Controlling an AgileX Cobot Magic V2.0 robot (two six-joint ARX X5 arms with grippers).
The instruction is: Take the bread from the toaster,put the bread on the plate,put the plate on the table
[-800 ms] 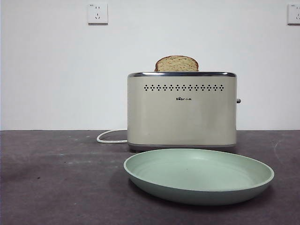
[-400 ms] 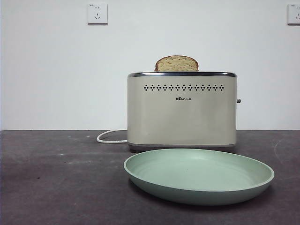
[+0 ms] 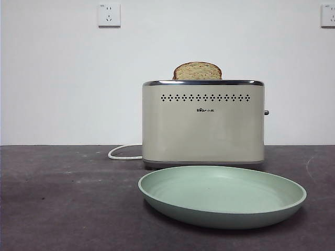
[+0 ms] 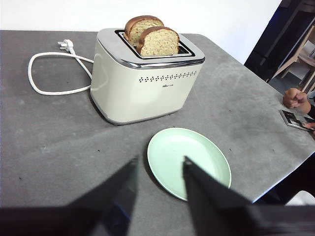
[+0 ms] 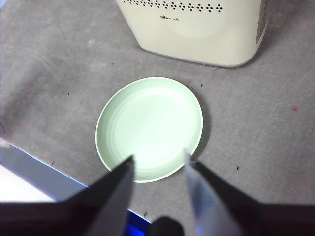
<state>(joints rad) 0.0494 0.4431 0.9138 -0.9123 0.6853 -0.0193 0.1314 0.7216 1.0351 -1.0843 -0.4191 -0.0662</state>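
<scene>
The cream toaster stands on the dark table, with the bread poking up from its slot. In the left wrist view the bread is the slice nearer the toaster's dotted side, and a second slice stands behind it. The mint-green plate lies flat on the table in front of the toaster. My left gripper hangs open above the table by the plate. My right gripper is open over the near rim of the plate. Neither gripper shows in the front view.
A white cord with its plug loops on the table beside the toaster. The table's edge runs close by the plate, with a person's hand beyond it. Two wall sockets sit on the back wall.
</scene>
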